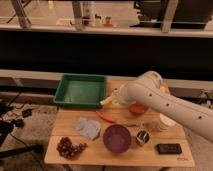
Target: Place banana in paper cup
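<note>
White and smooth, your arm point(167, 104) bends in from the right. Its gripper point(118, 97) hangs by the green tray point(80, 77) at the pale, curved banana point(106, 101); you cannot tell its grip. The tapered paper cup point(166, 122) stands well apart.

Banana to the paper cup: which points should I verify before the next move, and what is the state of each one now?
1. Banana found: ok. The banana shows beside the right edge of the green tray.
2. Gripper at the banana: ok. The gripper is right at it.
3. Banana firmly held: cannot tell.
4. Paper cup found: ok. The paper cup is on the right side of the table, partly behind the arm.
5. Cup opening free: cannot tell, the arm covers it.
6. Low path to the cup free: not ok. The orange bowl stands between banana and cup.
</note>
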`<state>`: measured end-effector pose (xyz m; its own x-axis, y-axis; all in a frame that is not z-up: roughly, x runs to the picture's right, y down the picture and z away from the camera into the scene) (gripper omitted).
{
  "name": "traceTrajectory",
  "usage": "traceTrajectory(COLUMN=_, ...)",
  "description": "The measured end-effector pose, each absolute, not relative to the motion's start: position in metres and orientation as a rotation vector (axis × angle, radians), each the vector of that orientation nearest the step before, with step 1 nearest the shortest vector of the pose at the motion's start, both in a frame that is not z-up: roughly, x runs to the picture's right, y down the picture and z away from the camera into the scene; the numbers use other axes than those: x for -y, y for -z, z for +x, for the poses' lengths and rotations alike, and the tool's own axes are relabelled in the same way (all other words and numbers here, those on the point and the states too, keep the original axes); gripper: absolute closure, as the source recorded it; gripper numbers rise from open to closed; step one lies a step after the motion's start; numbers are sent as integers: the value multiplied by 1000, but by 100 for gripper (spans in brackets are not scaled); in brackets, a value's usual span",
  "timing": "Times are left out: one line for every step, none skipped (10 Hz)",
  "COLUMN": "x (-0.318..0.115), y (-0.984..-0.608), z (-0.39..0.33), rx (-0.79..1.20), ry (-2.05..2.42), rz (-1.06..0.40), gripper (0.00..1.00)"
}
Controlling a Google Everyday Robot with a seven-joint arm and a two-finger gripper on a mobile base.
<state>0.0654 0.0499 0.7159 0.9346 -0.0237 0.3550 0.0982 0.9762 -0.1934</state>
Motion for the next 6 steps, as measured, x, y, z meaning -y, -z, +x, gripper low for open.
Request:
traceTrajectory(x=-52, y=-716, z=88, rx=319, ry=29, rz=-207, gripper=100)
traceTrajectory(x=-55, y=-715, z=112, rx=274, ry=-3, rz=-202, gripper=100)
traceTrajectory(x=-57, y=-713, z=129, rx=234, ry=-29, rz=-198, gripper=100)
traceTrajectory(x=-59, y=-711, z=141, rx=203, ry=-48, rz=-194, gripper=100)
traceTrajectory(x=-60, y=-708, z=156, rx=161, ry=-73, rz=-188, gripper=100)
traceTrajectory(x=-61, y=-706, z=165, rx=136, ry=-87, rz=-183, gripper=100)
